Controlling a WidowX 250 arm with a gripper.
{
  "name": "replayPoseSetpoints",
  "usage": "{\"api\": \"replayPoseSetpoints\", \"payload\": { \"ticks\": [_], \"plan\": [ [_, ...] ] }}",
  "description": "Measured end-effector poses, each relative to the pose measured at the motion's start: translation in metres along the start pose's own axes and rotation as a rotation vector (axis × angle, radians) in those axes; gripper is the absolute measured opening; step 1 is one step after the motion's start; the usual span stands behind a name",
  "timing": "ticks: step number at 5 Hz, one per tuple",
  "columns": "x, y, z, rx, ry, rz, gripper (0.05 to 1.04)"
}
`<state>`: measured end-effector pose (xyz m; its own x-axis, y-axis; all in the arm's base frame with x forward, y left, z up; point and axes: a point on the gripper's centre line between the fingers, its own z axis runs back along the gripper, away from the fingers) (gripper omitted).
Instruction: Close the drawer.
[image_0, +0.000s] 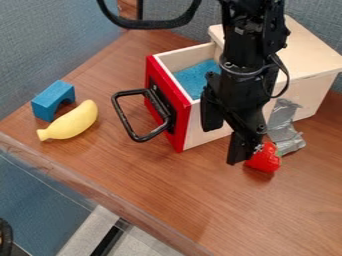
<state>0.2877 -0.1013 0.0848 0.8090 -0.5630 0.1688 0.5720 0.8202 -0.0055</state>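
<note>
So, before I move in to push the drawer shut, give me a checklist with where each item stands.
1. Drawer open and needing the push: ok.
2. Gripper empty: ok, its fingers are apart with nothing held between them.
3. Gripper lined up with the drawer's red front: not ok, it hangs by the drawer's side, away from the handle.
4. Banana and blue block off the handle: ok, both lie apart from it.
5. Gripper free of the red toy: cannot tell, they overlap in this view.

Bright, diffuse light, with soft, faint shadows on the tabletop (168, 196)
</note>
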Motion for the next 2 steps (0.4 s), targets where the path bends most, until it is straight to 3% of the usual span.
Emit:
{"api": "replayPoseSetpoints", "payload": {
  "ticks": [1,2],
  "plan": [
    [-0.004,-0.001,-0.008,-0.008,0.028,0.002,1.000],
    [-0.014,0.004,0.009,0.007,-0.011,0.006,1.000]
  ]
}}
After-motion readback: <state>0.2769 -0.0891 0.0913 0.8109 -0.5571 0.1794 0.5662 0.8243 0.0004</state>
